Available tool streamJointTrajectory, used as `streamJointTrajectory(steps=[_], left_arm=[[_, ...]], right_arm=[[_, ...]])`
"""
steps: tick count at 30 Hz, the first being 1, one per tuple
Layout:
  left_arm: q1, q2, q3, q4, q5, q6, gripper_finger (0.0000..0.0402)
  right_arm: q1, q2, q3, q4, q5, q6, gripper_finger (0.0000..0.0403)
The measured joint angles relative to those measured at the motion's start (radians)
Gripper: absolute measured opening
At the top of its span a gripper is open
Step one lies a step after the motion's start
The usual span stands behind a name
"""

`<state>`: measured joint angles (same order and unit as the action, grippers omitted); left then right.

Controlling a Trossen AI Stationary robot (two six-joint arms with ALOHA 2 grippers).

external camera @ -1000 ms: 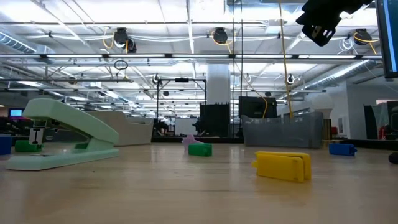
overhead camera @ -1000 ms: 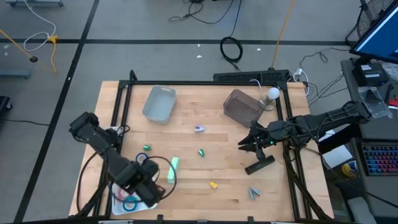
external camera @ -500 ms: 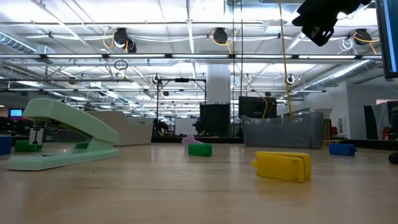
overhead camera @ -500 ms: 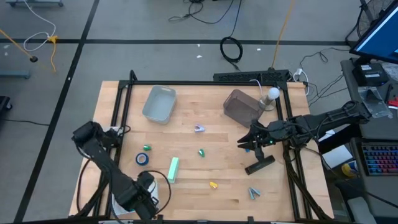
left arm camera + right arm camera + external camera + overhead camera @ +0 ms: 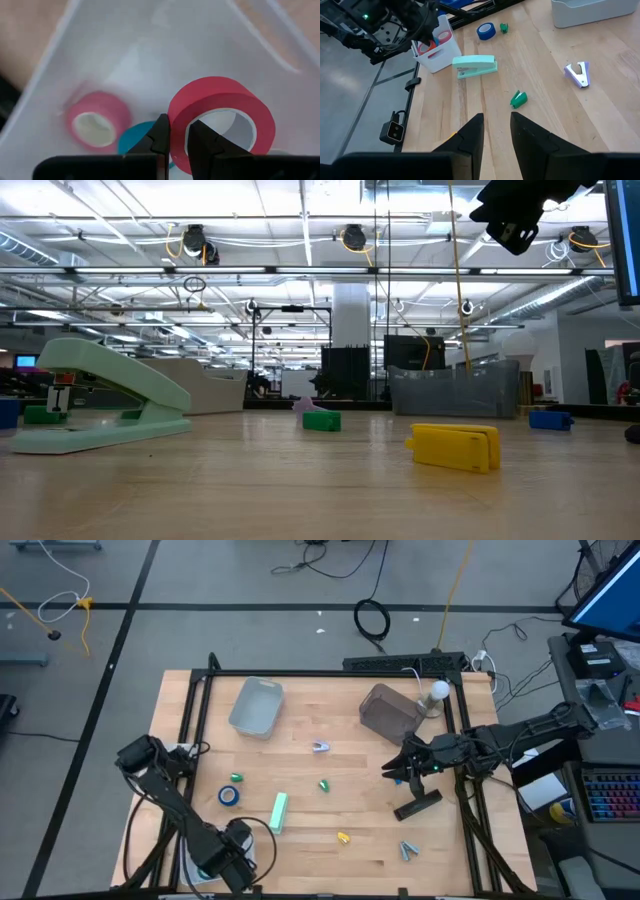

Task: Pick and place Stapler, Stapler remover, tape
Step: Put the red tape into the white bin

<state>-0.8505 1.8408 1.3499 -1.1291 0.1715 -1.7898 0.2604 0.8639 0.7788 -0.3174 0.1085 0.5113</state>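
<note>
My left gripper point(image 5: 228, 858) sits at the lower left of the frame over a white bin point(image 5: 192, 862) at the table's point(image 5: 330, 840) edge, and my right gripper point(image 5: 400, 770) hovers at centre right above the table. Between them lie a blue tape roll point(image 5: 229, 795), a mint stapler point(image 5: 278, 812), small green pieces point(image 5: 324, 784) and a yellow one point(image 5: 343, 837). Two bins, pale grey point(image 5: 256, 707) and dark point(image 5: 388, 711), stand toward the upper edge.

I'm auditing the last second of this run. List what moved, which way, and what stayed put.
The left gripper came down and is now in the white bin, shut on the wall of a red tape roll. The blue tape roll on the table, mostly covered by the arm before, now shows. The right gripper, open, and the green stapler stayed put.
</note>
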Motion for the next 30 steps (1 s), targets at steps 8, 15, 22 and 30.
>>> streamJointTrajectory(steps=[8,15,22,30], left_arm=[[0.015,0.0,-0.045,0.068,-0.015,0.001,0.0037],[0.021,0.0,-0.045,0.086,-0.068,0.031,0.005],[0.021,0.0,-0.045,0.085,-0.068,0.031,0.0058],[0.021,0.0,-0.045,0.085,-0.068,0.031,0.0061]], right_arm=[[0.0,0.0,0.0,0.001,0.0,0.0,0.0089],[0.0,0.0,0.0,0.002,0.0,0.0,0.0089],[0.0,0.0,0.0,0.002,0.0,0.0,0.0089],[0.0,0.0,0.0,0.002,0.0,0.0,0.0089]])
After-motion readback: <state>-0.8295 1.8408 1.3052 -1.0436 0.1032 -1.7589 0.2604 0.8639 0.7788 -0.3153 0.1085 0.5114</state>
